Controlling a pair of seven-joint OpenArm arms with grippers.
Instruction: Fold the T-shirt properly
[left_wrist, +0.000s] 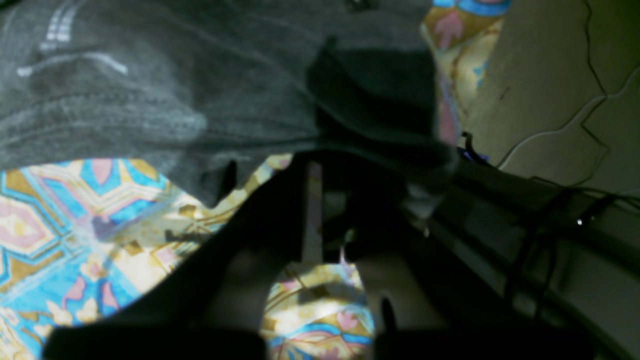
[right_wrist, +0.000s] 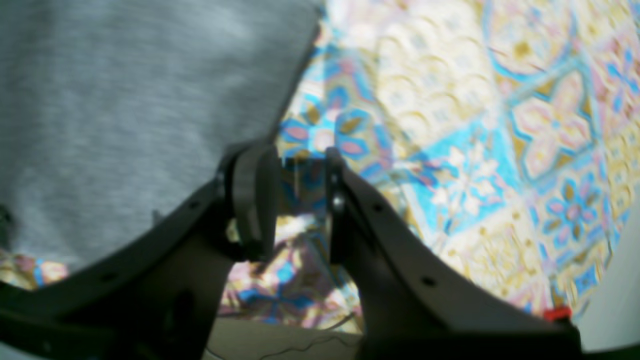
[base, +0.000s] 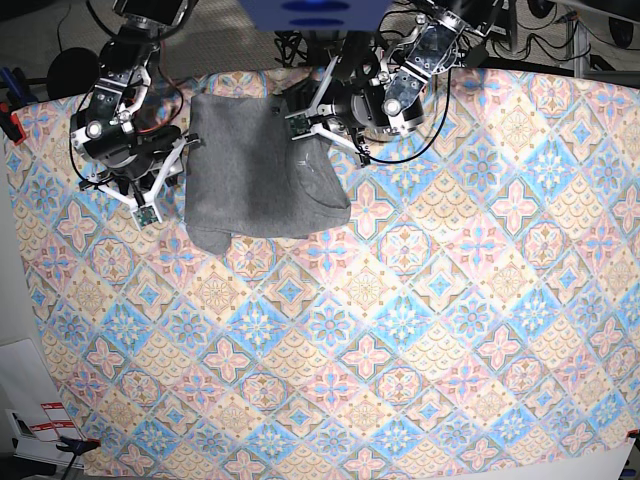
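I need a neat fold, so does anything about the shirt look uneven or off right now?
Yes. The T-shirt is a rough rectangle, but its lower edge is ragged: one corner pokes out at the bottom left and a rounded flap bulges at the lower right over the patterned cloth.

The left wrist view is dim and murky with its gripper (left_wrist: 320, 250) a black silhouette, the right wrist view bright but soft-blurred, the base view evenly lit and sharp.

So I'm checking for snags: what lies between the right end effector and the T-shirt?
Only bare patterned cloth. The right wrist view shows the right end effector just beside the T-shirt edge.
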